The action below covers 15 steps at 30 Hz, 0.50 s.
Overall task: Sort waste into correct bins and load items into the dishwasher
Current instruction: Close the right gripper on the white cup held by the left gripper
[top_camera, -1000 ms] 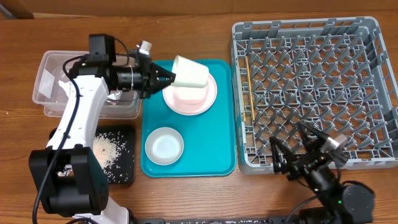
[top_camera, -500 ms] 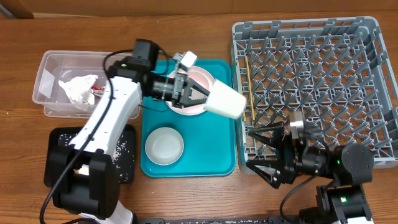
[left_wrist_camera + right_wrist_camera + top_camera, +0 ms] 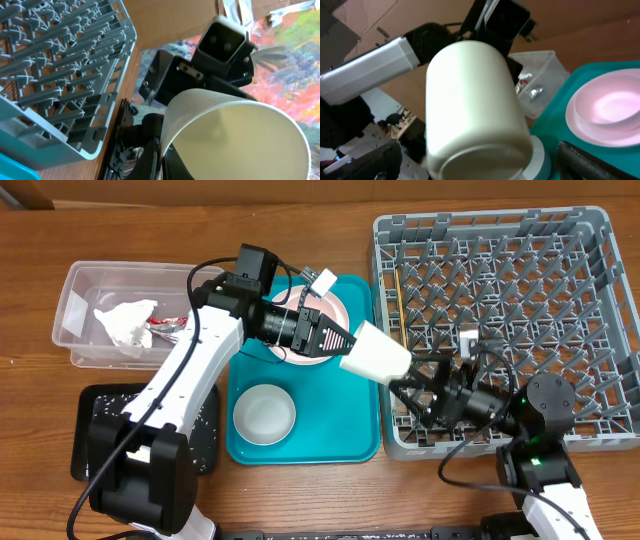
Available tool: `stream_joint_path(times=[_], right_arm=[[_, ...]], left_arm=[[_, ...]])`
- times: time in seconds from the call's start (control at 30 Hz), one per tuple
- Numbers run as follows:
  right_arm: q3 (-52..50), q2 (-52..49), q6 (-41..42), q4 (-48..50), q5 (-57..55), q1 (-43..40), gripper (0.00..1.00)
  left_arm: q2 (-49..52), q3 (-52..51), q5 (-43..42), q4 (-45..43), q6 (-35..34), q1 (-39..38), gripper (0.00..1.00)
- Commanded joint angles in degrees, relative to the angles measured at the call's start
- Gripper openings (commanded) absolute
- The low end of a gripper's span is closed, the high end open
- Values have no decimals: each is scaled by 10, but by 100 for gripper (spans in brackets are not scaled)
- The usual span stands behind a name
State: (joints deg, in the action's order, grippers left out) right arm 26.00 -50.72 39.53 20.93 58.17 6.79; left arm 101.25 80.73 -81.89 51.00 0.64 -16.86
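Observation:
My left gripper [image 3: 338, 340] is shut on the rim of the small cream cup [image 3: 376, 353]. It holds the cup on its side in the air, over the teal tray's right edge, base pointing right. In the left wrist view the cup's [image 3: 235, 135] mouth fills the lower right of the frame and my gripper [image 3: 162, 160] pinches its wall. My right gripper [image 3: 408, 387] is open at the cup's base. In the right wrist view the cup [image 3: 475, 105] sits between my spread fingers [image 3: 590, 160]. The grey dish rack [image 3: 600, 240] lies to the right.
The teal tray [image 3: 350, 442] holds a pink plate [image 3: 337, 313] with a pink bowl and a white bowl [image 3: 265, 415]. A clear tub [image 3: 80, 285] holds the napkin [image 3: 125, 320] and foil wrapper [image 3: 166, 328]. A black tray [image 3: 95, 425] carries rice. A wooden stick [image 3: 398, 310] lies in the rack.
My left arm has carried the cup rightward from above the pink plate to the rack's left edge. My right gripper has swung left to meet the cup's base.

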Motion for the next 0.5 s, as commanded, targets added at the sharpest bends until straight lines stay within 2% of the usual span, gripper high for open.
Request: stream_joint_path(times=[0.0, 0.2, 0.47], right_arm=[[11, -24, 55, 49, -14, -1, 100], [11, -55, 105, 99, -8, 0, 100], [11, -63, 105, 100, 25, 0, 100]], left_arm=[[-15, 10, -17, -1, 26, -5, 4], [-15, 10, -15, -1, 26, -5, 4], [-15, 10, 35, -3, 26, -5, 4]])
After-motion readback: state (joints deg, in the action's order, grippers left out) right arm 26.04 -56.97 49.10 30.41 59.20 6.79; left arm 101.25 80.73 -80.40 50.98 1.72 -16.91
